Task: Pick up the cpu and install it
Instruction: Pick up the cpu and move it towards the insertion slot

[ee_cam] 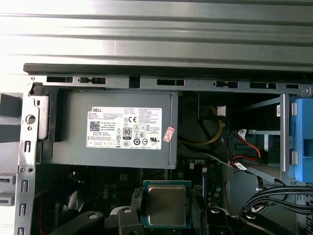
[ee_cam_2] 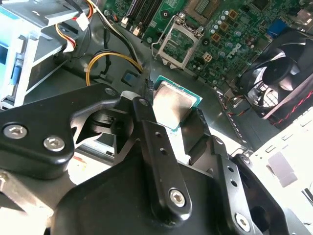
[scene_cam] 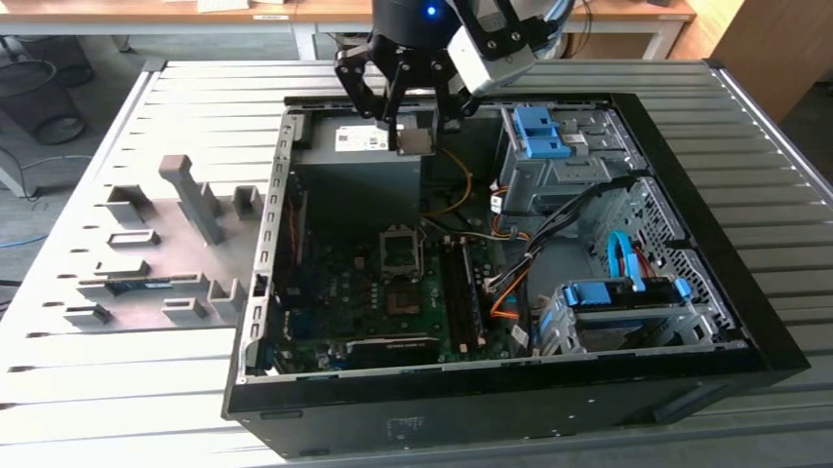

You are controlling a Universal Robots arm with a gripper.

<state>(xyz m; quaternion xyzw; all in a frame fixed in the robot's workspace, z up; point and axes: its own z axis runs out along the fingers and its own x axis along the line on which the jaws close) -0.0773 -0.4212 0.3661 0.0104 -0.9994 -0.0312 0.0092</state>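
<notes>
Pincer (scene_cam: 416, 129) clamped on the cpu (ee_cam: 167, 205), aloft beside the power supply (ee_cam: 117, 129): carry step, I'd say. Seating it calls for squaring up over the socket (ee_cam_2: 178, 41).

Ribbed grey metal tabletop (scene_cam: 182, 97), long slats side by side, pale glare along them in the exterior view and the first wrist view. Beyond its far edge, light wooden desks (scene_cam: 299, 10) on white legs. At the exterior view's left, a black wire bin (scene_cam: 39, 97) on a grey floor (scene_cam: 26, 219). At the exterior view's right, a brown wooden panel (scene_cam: 768, 49).
</notes>
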